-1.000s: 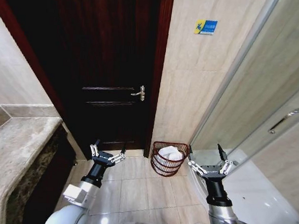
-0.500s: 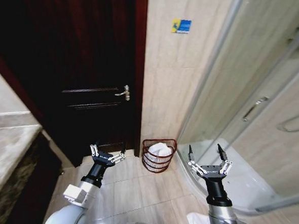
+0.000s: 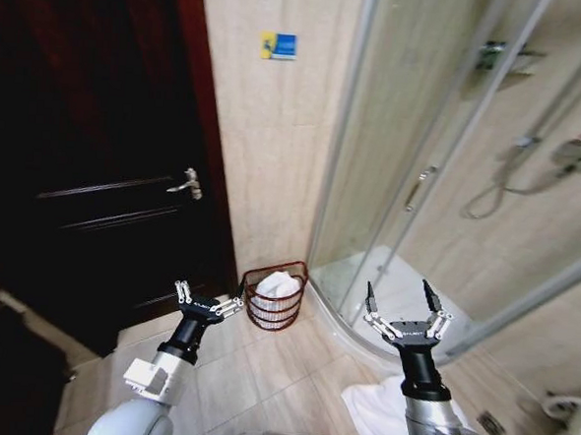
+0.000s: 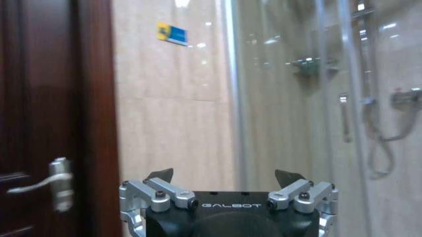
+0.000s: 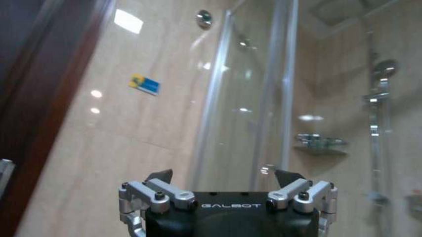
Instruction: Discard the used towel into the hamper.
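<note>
Bathroom, tiled floor (image 3: 261, 369). The hamper (image 3: 273, 298) stands on the floor at the foot of the beige tiled wall, between the dark wooden door (image 3: 96, 166) and the curved glass shower enclosure (image 3: 422, 166); white cloth (image 3: 279, 284) sits inside it, rising to about rim level. Another white towel (image 3: 382, 415) lies crumpled on the floor near the shower's curved base, beside the right arm. Left gripper (image 3: 207, 300) held up over the floor just door-side of the hamper, fingers spread open, holding nothing. Right gripper (image 3: 402, 306) raised in front of the shower base, fingers spread wide, also empty. Both are apart from the hamper. A small blue and yellow sign (image 3: 278, 45) is fixed high on the wall above the hamper.
</note>
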Available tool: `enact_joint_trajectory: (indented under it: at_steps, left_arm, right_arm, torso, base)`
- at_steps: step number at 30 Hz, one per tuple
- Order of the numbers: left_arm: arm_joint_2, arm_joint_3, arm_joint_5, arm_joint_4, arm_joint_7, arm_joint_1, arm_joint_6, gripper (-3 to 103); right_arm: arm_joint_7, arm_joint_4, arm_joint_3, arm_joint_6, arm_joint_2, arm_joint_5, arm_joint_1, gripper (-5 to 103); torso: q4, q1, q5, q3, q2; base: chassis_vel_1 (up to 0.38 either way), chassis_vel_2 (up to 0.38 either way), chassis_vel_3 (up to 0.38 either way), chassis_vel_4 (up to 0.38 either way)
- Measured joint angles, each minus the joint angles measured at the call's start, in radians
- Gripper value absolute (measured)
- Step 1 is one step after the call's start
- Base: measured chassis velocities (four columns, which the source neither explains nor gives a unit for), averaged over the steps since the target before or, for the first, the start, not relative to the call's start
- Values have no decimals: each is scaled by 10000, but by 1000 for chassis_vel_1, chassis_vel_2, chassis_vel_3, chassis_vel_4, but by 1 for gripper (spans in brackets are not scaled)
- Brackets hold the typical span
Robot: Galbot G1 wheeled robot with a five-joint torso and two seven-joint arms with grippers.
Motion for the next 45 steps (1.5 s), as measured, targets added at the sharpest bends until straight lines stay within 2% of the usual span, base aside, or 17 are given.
enact_joint_trajectory:
  at_steps: [45]
  left_arm:
    - [0,0,0,0,0,0,0,100]
  right_arm:
    - [0,0,1,0,0,0,0,100]
  torso:
    - [0,0,0,0,0]
  base:
    - [-112,-111,-116,-112]
